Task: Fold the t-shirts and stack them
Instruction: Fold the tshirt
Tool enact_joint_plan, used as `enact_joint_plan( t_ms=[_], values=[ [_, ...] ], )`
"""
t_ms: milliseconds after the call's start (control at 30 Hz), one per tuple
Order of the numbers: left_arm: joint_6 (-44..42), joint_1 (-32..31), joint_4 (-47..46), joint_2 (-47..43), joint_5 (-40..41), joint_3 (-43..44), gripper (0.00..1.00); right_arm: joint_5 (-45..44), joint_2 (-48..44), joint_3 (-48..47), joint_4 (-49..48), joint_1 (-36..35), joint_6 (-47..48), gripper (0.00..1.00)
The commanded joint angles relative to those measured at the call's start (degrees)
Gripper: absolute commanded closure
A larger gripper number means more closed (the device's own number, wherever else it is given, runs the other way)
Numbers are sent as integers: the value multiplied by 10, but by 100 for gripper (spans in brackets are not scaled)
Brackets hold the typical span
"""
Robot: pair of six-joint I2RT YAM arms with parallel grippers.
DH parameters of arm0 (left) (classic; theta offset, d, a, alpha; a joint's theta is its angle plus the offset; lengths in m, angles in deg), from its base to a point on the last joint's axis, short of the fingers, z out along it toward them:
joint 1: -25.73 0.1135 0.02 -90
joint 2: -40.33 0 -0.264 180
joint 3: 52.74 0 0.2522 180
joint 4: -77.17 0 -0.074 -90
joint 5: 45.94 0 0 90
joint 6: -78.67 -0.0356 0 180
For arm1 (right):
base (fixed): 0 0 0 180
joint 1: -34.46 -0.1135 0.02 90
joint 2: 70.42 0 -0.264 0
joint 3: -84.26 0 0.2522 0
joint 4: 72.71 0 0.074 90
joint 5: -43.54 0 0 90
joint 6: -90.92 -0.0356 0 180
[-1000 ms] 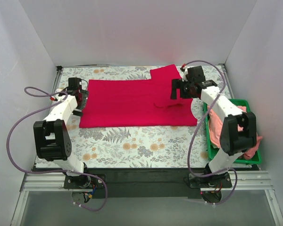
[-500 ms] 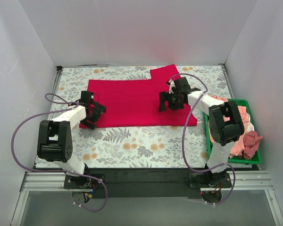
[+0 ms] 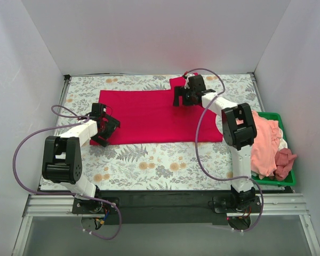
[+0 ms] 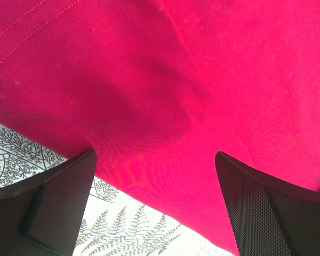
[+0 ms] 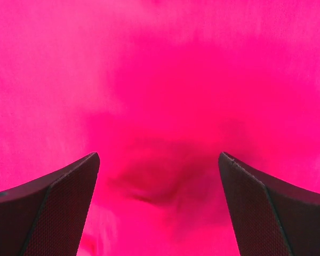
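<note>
Crimson shirt (image 3: 144, 120) lies flat on the counter (image 3: 149, 160); right end effector (image 3: 180, 97), jaws apart, has shifted from mid-shirt to the far sleeve (image 3: 177, 82), left end effector (image 3: 105, 128) likewise spread at the near-left corner, probably readying a fold.

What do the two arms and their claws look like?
The left arm and right arm have white shells with black joints. A thin purple cable loops off each. The left claw and right claw are black, with mesh-textured fingers.
</note>
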Motion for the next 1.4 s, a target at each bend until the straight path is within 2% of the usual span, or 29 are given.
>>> enact_joint_plan(
  t_ms=[0, 167, 300, 433, 533, 867, 1100, 1267, 1367],
  values=[
    [-15, 2, 6, 7, 24, -12, 7, -8, 25, -94, -53, 1, -7, 2],
    [-14, 2, 10, -13, 36, -11, 6, -21, -20, -88, -36, 2, 6, 2],
    [-18, 2, 10, -18, 32, 1, 6, -42, -113, 39, -35, 6, -2, 2],
    [-18, 2, 5, -14, 19, 13, 6, -89, -242, 237, -35, 11, -41, 2],
    [-18, 2, 0, -9, 14, 18, 6, -87, -281, 313, -35, 12, -41, 2],
    [-16, 2, 0, -20, -29, -55, 6, -46, -330, 436, 1, 14, -78, 2],
    [27, 2, 32, -142, 8, -176, 6, -37, -432, 576, 18, 7, -113, 2],
    [53, 2, 67, -251, 3, -247, 6, -35, -569, 674, 51, -5, -135, 2],
    [68, 2, 120, -326, 36, -252, 6, -31, -650, 705, 75, -7, -143, 2]
  ],
)
